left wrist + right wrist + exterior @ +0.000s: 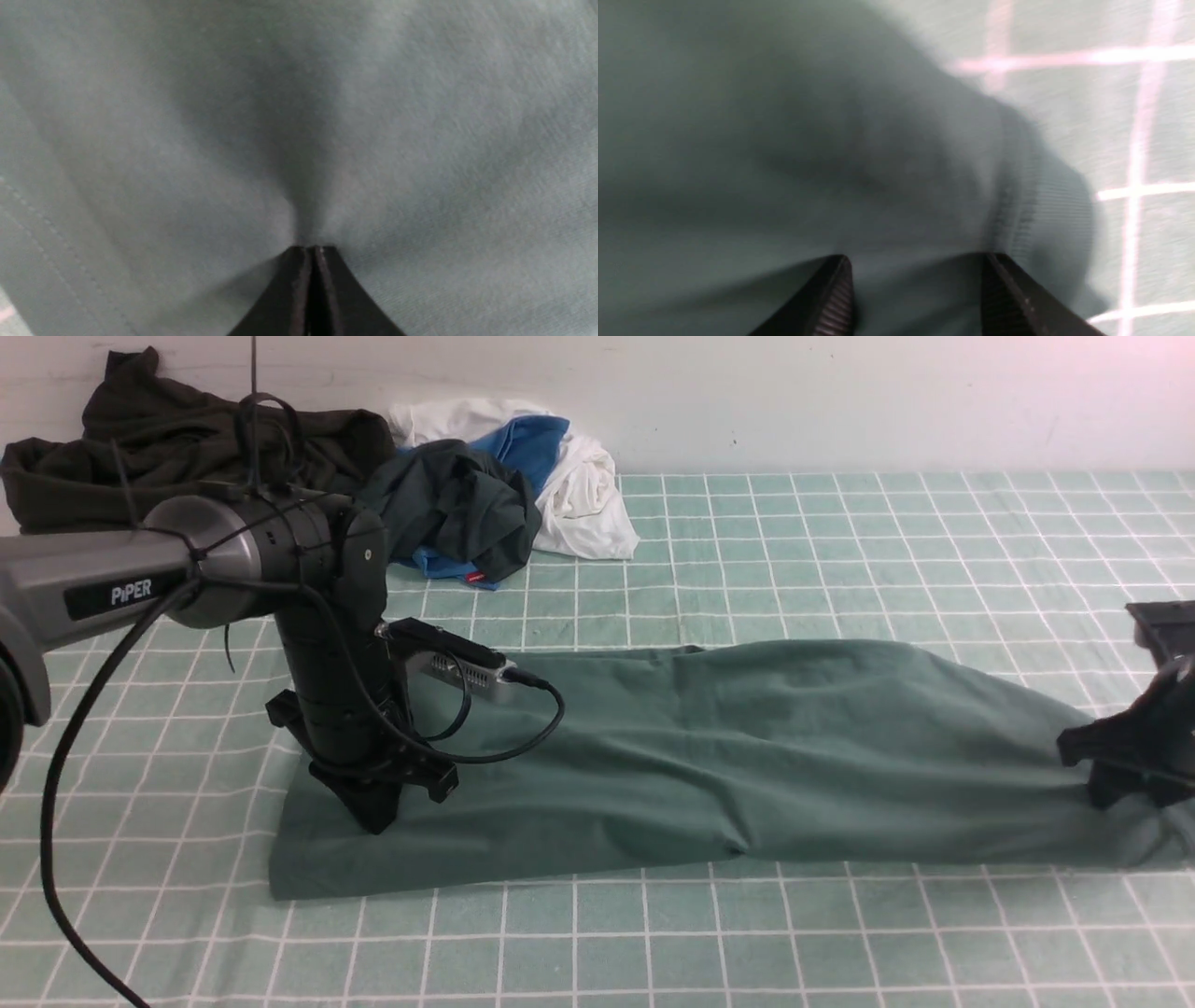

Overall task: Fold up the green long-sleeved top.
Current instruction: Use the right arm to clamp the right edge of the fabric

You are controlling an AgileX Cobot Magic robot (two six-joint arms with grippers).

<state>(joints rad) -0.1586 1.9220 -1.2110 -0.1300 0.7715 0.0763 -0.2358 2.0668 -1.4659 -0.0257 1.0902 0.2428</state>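
Green long-sleeved top (709, 756) lies flat on the checked table cover (840, 551), nearer the robot than the clothes pile (308, 476) and running away from the pile toward the robot's right, already gathered into a long band. Soft, light cotton knit, limp, no stiffness; it bunches into a ridge wherever pinched, sags between two holds and likely drags on the cover. Not fragile, not slippery. Best held at both short ends at once, taking every layer and a deep bite; the ribbed edge (1045, 210) is thicker, so probably the surer spot. Left gripper (314, 249) is on the top's end closest to the pile, jaws pressed together with a pucker of fabric drawn up into the tips, so it is gripping the top. Right gripper (917, 266) is at the end farthest from the pile, jaws apart over the cloth just beside the ribbed edge, holding nothing. A one-layer pinch could let the lower layers peel off.
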